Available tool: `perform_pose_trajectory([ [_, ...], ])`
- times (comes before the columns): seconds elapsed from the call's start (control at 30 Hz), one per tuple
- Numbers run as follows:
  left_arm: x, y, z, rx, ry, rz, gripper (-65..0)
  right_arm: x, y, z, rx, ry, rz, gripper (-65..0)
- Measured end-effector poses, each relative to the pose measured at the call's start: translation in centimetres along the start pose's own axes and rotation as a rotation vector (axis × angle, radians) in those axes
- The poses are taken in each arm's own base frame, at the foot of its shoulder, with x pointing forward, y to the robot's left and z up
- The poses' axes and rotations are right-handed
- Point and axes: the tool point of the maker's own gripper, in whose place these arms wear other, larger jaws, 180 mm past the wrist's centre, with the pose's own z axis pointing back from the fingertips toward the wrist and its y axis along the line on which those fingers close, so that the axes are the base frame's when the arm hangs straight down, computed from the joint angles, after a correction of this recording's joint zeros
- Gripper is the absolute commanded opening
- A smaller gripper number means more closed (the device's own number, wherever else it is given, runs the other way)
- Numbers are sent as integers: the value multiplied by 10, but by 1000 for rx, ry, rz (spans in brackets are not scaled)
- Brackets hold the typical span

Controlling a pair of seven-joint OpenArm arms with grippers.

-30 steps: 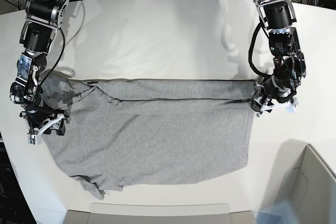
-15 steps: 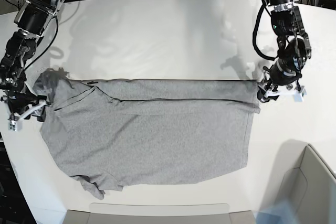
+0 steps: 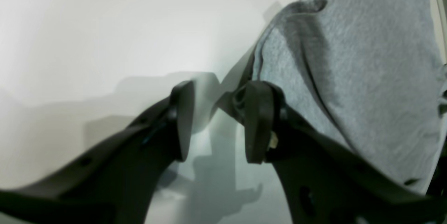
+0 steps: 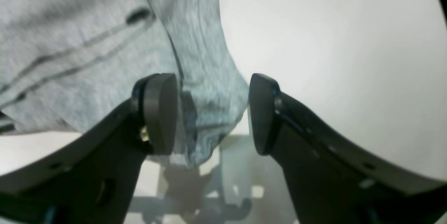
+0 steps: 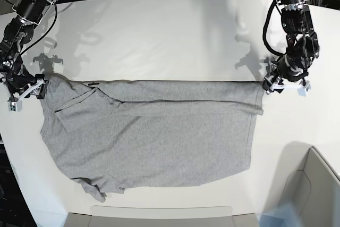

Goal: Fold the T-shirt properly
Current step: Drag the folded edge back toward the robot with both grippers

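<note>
Left pincer [image 3: 216,122]: released, jaws apart beside the shirt's corner, gripping nothing.
Right pincer [image 4: 209,115]: released, jaws apart and empty above the shirt's corner.
T-shirt [image 5: 154,131]: flat on the white counter [image 5: 159,35], one long edge folded over.
Risk: a lifting jaw could snag cloth and spoil the fold.
Room: cables behind the counter.

1 T-shirt [image 5: 154,131], 2 grippers (left [image 5: 286,84], right [image 5: 24,93]), 1 table [image 5: 159,35]
</note>
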Motion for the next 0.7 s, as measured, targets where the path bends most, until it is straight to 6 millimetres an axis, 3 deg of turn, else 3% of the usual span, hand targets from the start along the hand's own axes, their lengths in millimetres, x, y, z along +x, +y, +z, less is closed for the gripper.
perform_pose_trajectory([
  [0.13, -12, -10, -4, -24, 34, -27, -394, 2, 2, -1, 5, -6, -2, -324],
  [0.37, 1, -22, -5, -41, 7, -33, -394, -3, 9, -4, 18, 1, -8, -324],
  [0.7, -2, -20, -5, -41, 23, -29, -394, -3, 9, -3, 17, 2, -7, -324],
])
